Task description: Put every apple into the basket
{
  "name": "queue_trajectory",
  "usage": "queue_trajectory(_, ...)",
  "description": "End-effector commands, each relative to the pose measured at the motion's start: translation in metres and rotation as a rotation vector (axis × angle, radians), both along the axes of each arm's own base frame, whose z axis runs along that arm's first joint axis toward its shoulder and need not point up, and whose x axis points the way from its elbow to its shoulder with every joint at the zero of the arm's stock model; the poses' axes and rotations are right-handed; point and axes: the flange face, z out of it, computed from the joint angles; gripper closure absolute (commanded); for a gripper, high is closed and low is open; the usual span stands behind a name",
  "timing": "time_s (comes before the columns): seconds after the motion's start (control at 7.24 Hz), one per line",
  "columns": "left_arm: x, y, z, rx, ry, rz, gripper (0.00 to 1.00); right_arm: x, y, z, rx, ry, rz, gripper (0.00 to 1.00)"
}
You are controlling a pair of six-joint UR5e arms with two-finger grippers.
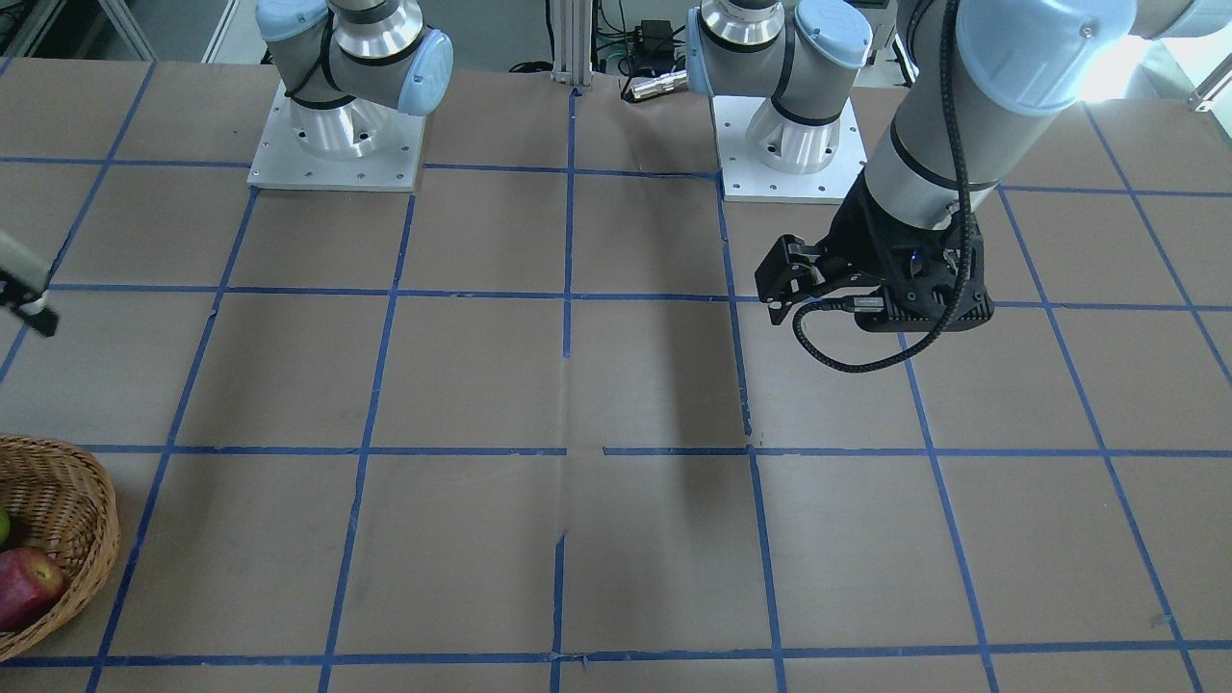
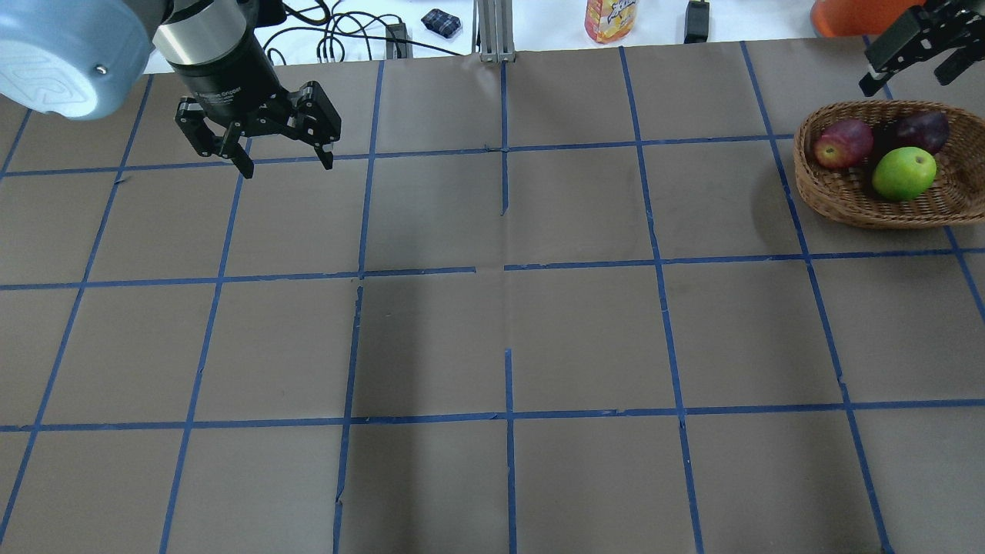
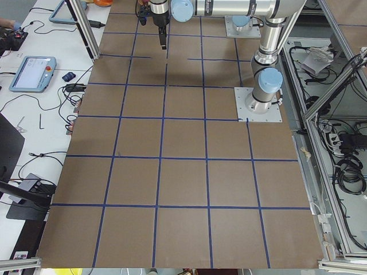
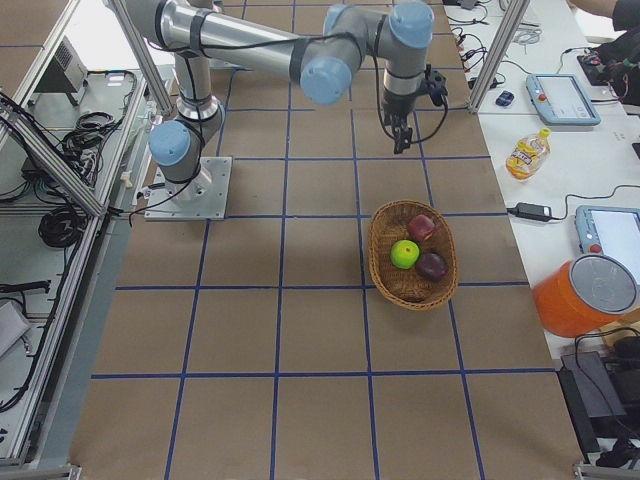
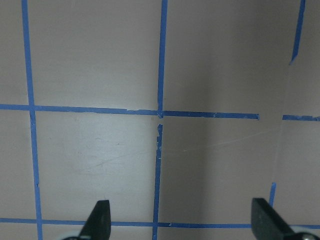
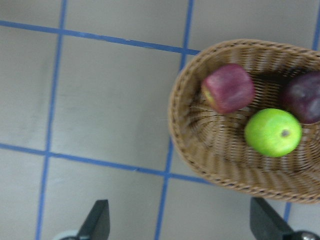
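The wicker basket (image 2: pixel 869 218) stands at the table's far right, and it also shows in the front view (image 1: pixel 91 500) and the right wrist view (image 6: pixel 175 117). Inside it lie the red apple (image 2: pixel 844 143), the maroon apple (image 2: pixel 921 131) and the green apple (image 2: pixel 904 173). All three also show in the right wrist view: red (image 6: pixel 228 88), maroon (image 6: pixel 304 96), green (image 6: pixel 273 132). My right gripper (image 2: pixel 904 81) is open and empty, raised beside the basket. My left gripper (image 2: pixel 286 164) is open and empty over bare table at the far left, well away from the basket.
The brown table top (image 2: pixel 500 338) carries a grid of blue tape lines. An orange container (image 4: pixel 585 295), a bottle (image 4: pixel 527 153) and tablets sit on the bench beyond the far edge. The arm bases (image 1: pixel 337 144) stand at the robot's side.
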Motion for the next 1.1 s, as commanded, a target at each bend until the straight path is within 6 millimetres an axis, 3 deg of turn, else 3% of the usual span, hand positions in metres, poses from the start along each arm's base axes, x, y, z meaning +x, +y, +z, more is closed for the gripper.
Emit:
queue_trajectory(0.0, 0.001, 0.003, 0.003, -0.005, 0.0, -0.007, 0.0, 0.141, 0.04, 0.019, 0.076, -0.022, -0.09, 0.0)
queue_trajectory(0.14, 0.001, 0.002, 0.004, -0.008, 0.0, -0.007, 0.0, 0.186, 0.048, 0.012, 0.08, -0.003, -0.072, 0.0)
queue_trajectory(0.28, 0.001, 0.0, 0.002, -0.005, 0.0, -0.007, 0.0, 0.195, 0.053, 0.002, 0.117, -0.016, -0.076, 0.0)
queue_trajectory(0.69, 0.003, -0.001, 0.003, -0.008, 0.0, -0.006, 0.0, 0.197, 0.048, -0.055, 0.046, 0.018, -0.082, 0.0)
queue_trajectory(0.83, 0.003, -0.002, 0.002, -0.006, 0.0, -0.004, 0.0, 0.197, 0.049, -0.054, 0.043, 0.019, -0.079, 0.0)
queue_trajectory(0.97, 0.002, 0.008, 0.015, -0.026, 0.003, -0.004, 0.0, 0.197, 0.048, -0.045, 0.035, 0.025, -0.081, 0.0)
